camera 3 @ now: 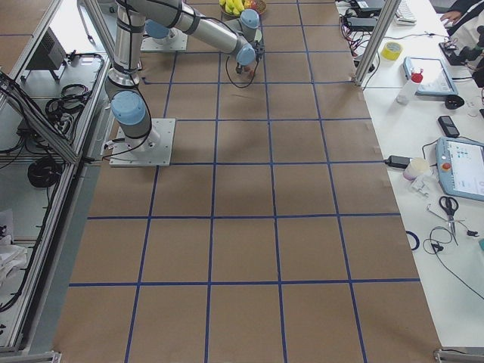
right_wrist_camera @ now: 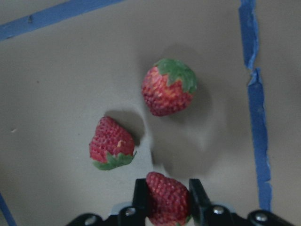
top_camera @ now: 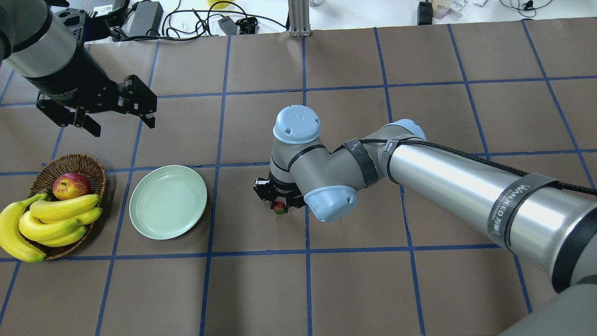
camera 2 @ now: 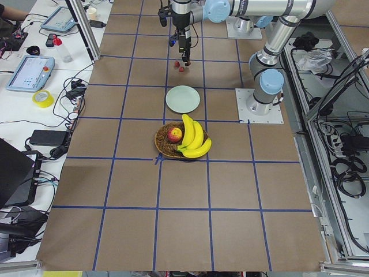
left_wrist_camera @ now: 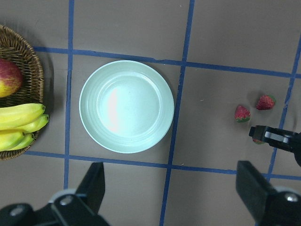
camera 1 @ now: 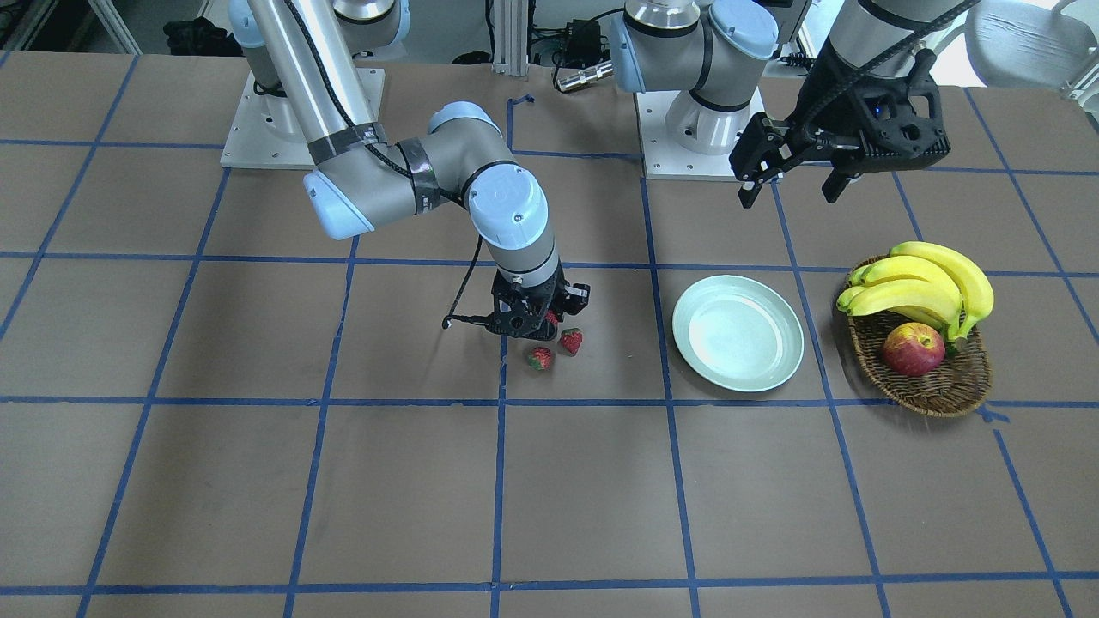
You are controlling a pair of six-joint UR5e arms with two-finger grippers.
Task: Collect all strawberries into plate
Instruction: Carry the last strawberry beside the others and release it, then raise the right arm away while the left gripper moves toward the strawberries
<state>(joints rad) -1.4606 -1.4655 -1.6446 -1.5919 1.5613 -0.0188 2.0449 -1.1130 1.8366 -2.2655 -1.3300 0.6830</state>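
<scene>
Two strawberries (right_wrist_camera: 168,87) (right_wrist_camera: 111,143) lie loose on the brown table, also seen in the front view (camera 1: 571,341) (camera 1: 539,358). A third strawberry (right_wrist_camera: 167,200) sits between the fingers of my right gripper (right_wrist_camera: 167,193), which is opening to let it go just beside the other two (camera 1: 549,322). The pale mint plate (camera 1: 738,333) is bare and lies between the strawberries and the basket. My left gripper (camera 1: 790,196) hangs open and high, behind the plate, with nothing in it; its wrist view looks down on the plate (left_wrist_camera: 126,106).
A brown wicker basket (camera 1: 940,390) holds a bunch of bananas (camera 1: 923,287) and a red-yellow apple (camera 1: 913,349) just beyond the plate. Blue tape lines grid the table. The right arm's wrist (top_camera: 326,172) hangs over the strawberries.
</scene>
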